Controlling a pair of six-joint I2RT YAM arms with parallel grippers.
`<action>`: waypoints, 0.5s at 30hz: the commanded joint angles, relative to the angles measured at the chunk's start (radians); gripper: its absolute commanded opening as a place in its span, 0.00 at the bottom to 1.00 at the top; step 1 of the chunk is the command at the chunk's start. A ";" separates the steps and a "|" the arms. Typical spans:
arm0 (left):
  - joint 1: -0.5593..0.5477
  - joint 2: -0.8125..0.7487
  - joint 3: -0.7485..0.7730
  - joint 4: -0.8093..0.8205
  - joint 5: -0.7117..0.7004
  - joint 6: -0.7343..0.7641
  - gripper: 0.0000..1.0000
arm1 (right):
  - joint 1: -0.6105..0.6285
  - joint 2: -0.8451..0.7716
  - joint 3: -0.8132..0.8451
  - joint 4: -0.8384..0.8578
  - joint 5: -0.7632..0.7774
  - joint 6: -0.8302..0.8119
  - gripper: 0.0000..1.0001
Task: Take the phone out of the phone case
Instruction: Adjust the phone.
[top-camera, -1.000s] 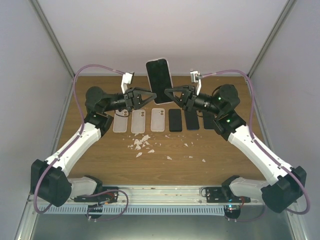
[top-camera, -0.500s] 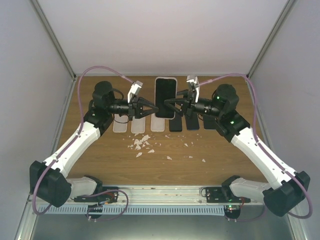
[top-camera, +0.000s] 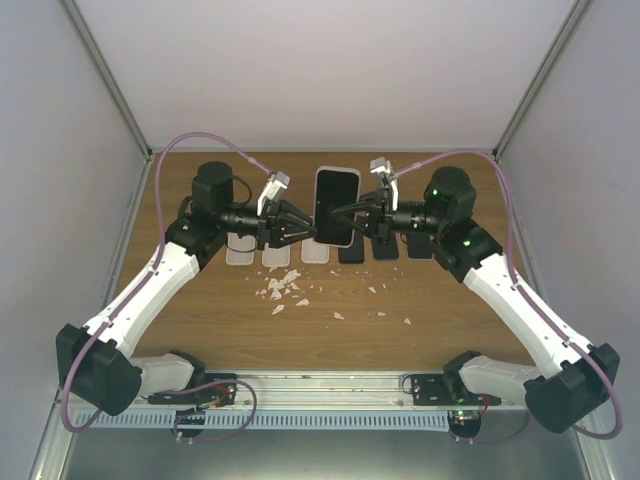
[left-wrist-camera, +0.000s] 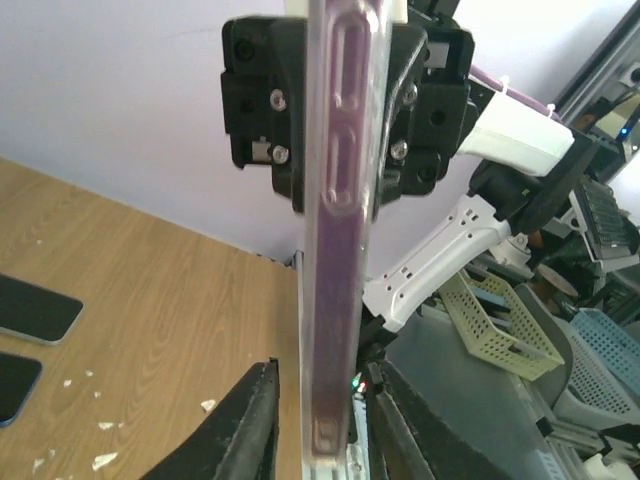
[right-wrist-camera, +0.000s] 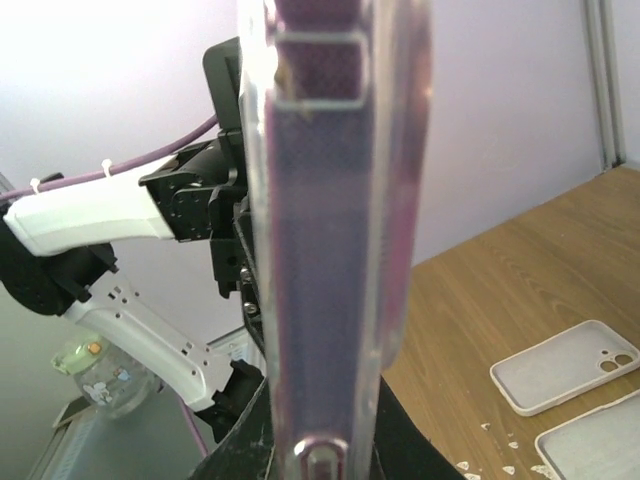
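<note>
Lowered since before: phone (top-camera: 336, 200) clamped edgewise in right gripper (top-camera: 348, 212); left gripper (top-camera: 313, 232) barely parted opposite, hold unclear; best to peel case (left-wrist-camera: 335, 200) corner first.

Nothing can be read in any of the views. The phone (top-camera: 337, 205) shows a dark, blank screen. The edge of its clear case (left-wrist-camera: 335, 300) carries only moulded button shapes, with no letters, brand mark or number.
</note>
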 joint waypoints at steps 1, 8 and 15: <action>0.004 -0.042 0.007 -0.032 -0.028 0.041 0.31 | -0.047 -0.017 -0.010 0.142 -0.064 0.128 0.00; -0.002 -0.053 -0.021 -0.011 -0.068 0.012 0.39 | -0.055 -0.014 -0.028 0.244 -0.070 0.231 0.01; -0.010 -0.050 -0.021 -0.015 -0.099 0.012 0.41 | -0.054 -0.012 -0.030 0.280 -0.074 0.264 0.01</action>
